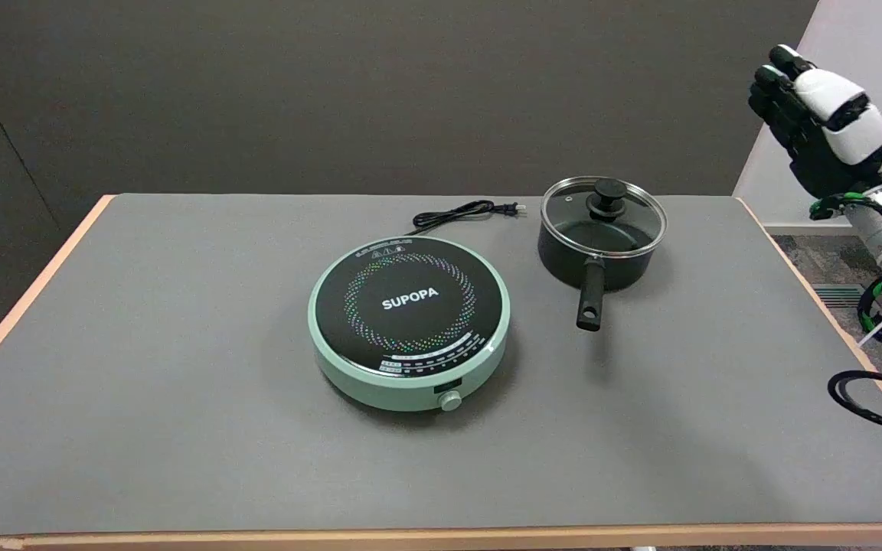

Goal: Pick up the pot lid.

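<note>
The pot lid (602, 216), glass with a metal rim and a black knob (609, 191) at its centre, sat closed on a black pot (598, 256) on the far right part of the grey table (181, 428). The pot's long black handle (591, 298) pointed toward the near edge of the table, its tip hanging free above the surface.

The right hand (820, 122) was raised in the air beyond the table's right edge, above and to the right of the lid and well apart from it. Nothing was in the hand. Its fingers (782, 84) pointed upward and lay close side by side, only slightly bent, the white back plate facing right. The forearm below it carried black and green cables (881, 291); one black cable loop (862, 398) sagged over the table's right edge.

Left of the pot, near the table's middle, stood a round mint-green induction cooker (409, 323) with a black glass top marked SUPOPA and a small knob (450, 400) on its near side. The cooker and the pot were close but not touching. The cooker's black power cord (456, 214) lay coiled loosely behind it, the plug (511, 208) resting on the table just left of the pot, unplugged.

The table had a pale wooden edge; a dark wall stood behind it.
</note>
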